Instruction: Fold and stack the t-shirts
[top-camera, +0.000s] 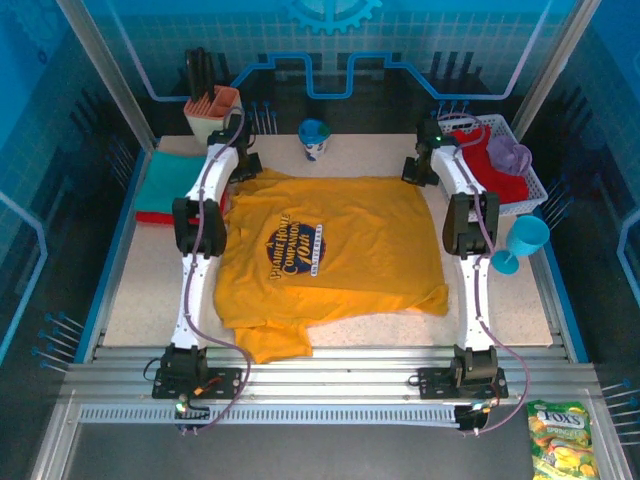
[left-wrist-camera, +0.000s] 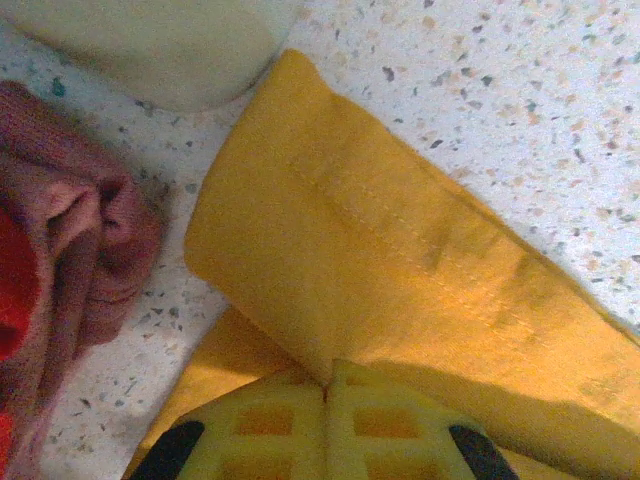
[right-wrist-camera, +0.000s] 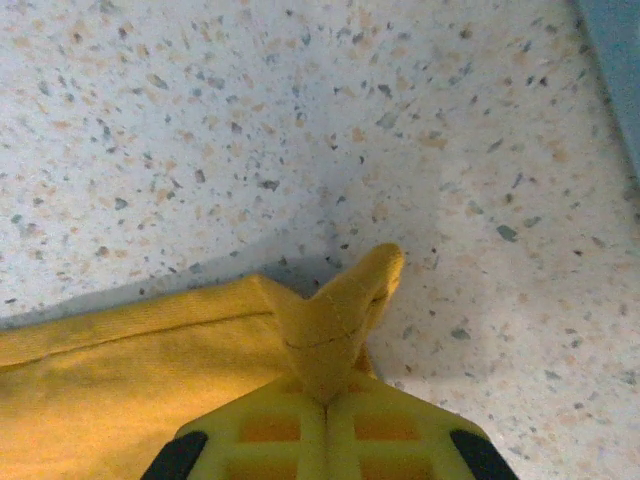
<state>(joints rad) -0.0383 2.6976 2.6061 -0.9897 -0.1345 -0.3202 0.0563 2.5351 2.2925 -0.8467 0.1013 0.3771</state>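
One yellow t-shirt (top-camera: 330, 255) lies spread across the middle of the table (top-camera: 140, 290), its dark blue chest print facing up and one lower corner rumpled at the near edge. Two more sit folded at the far left, a teal t-shirt (top-camera: 178, 178) resting on a folded red t-shirt (top-camera: 155, 217). The white mesh basket (top-camera: 535, 185) at the far right holds a crumpled red t-shirt (top-camera: 492, 170) and a lavender t-shirt (top-camera: 510, 152), both loose. A cream tub (top-camera: 208, 118) in the far left corner holds something orange and some dark upright pieces that I cannot identify.

The left claw (left-wrist-camera: 327, 385) is clamped on the yellow t-shirt's far left corner, with a doubled flap of fabric running away from its tips and the red cloth just beside it. The right claw (right-wrist-camera: 327, 398) is clamped on the far right corner, pinching a small peak of cloth above the tabletop. Each arm stretches along one side of the shirt.

A blue and white cup (top-camera: 314, 138) stands past the shirt's far edge, between the two claws. A teal goblet (top-camera: 522, 240) stands by the right arm. The table is pale speckled stone set in metal rails, with blue-tinted panels around it, and a snack bag (top-camera: 560, 440) lies at the near right
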